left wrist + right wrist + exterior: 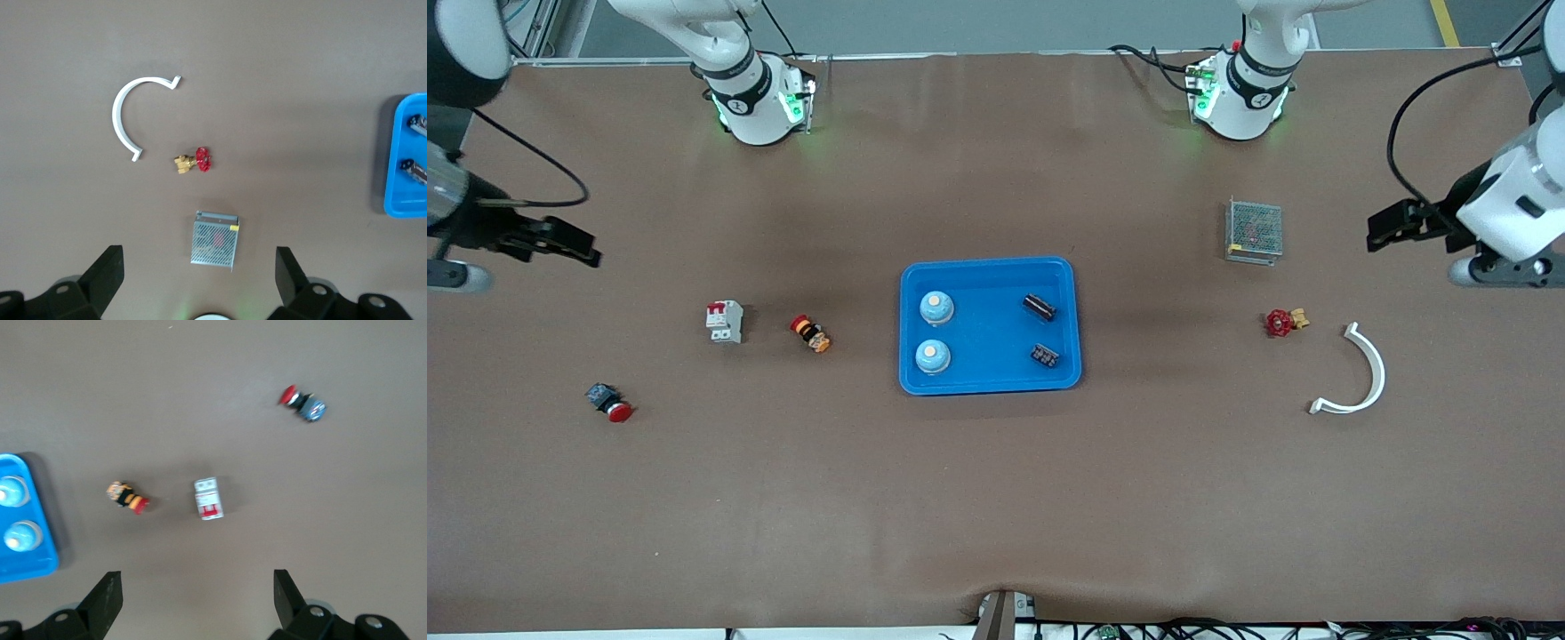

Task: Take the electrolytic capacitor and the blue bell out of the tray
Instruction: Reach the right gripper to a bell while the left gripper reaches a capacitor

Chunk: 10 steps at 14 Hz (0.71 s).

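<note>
A blue tray (996, 378) sits mid-table. Two light-blue dome bells (936, 308) (932, 356) lie in its half toward the right arm's end. Two black capacitors (1039, 308) (1045, 356) lie in the half toward the left arm's end. My left gripper (1383, 227) hangs open and empty over the bare table at the left arm's end. The left wrist view shows that gripper (199, 257), the tray's edge (400, 160) and both capacitors (419, 123) (413, 170). My right gripper (574, 244) hangs open and empty over the right arm's end. The right wrist view shows it (197, 580) with the bells (12, 491) (21, 535).
Toward the left arm's end lie a metal mesh box (1254, 230), a red-handled valve (1282, 322) and a white curved bracket (1360, 378). Toward the right arm's end lie a white circuit breaker (726, 321), a red-and-yellow button (810, 333) and a red pushbutton (609, 402).
</note>
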### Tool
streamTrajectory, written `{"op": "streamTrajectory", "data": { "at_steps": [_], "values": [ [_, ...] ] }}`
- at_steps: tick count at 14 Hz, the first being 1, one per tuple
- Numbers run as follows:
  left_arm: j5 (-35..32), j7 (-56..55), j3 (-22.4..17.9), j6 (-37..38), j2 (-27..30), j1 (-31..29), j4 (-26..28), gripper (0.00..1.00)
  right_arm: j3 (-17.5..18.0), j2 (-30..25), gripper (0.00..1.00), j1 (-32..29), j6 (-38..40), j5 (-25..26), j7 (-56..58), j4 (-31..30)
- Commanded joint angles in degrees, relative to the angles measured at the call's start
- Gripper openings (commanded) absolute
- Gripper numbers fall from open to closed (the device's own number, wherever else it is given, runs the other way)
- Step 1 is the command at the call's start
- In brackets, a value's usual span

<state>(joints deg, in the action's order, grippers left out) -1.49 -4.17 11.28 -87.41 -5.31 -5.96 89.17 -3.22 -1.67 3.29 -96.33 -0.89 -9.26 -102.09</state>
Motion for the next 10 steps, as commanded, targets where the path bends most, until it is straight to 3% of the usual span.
{"op": "streamTrajectory", "data": {
  "at_steps": [1,3,6,10],
  "values": [
    [-0.3,-5.1,0.8,-4.2,-1.8,2.3,1.7,1.0,0.0,-0.7,1.0,6.3,-1.9,0.3,-14.2,-1.7],
    [-0.9,-9.7,0.8,-5.8,-3.8,5.5,2.4,1.0,0.0,0.9,1.0,10.4,-3.9,0.0,-28.1,-2.3],
    [-0.4,-16.4,1.1,-6.9,-6.3,7.4,2.6,1.0,0.0,2.9,1.0,13.5,-5.4,-5.8,-45.7,-3.3],
    [-0.4,-27.1,1.2,-11.6,-6.6,12.5,9.0,1.0,0.0,3.9,1.0,19.6,-17.3,-5.8,-64.6,-9.9]
  ]
}}
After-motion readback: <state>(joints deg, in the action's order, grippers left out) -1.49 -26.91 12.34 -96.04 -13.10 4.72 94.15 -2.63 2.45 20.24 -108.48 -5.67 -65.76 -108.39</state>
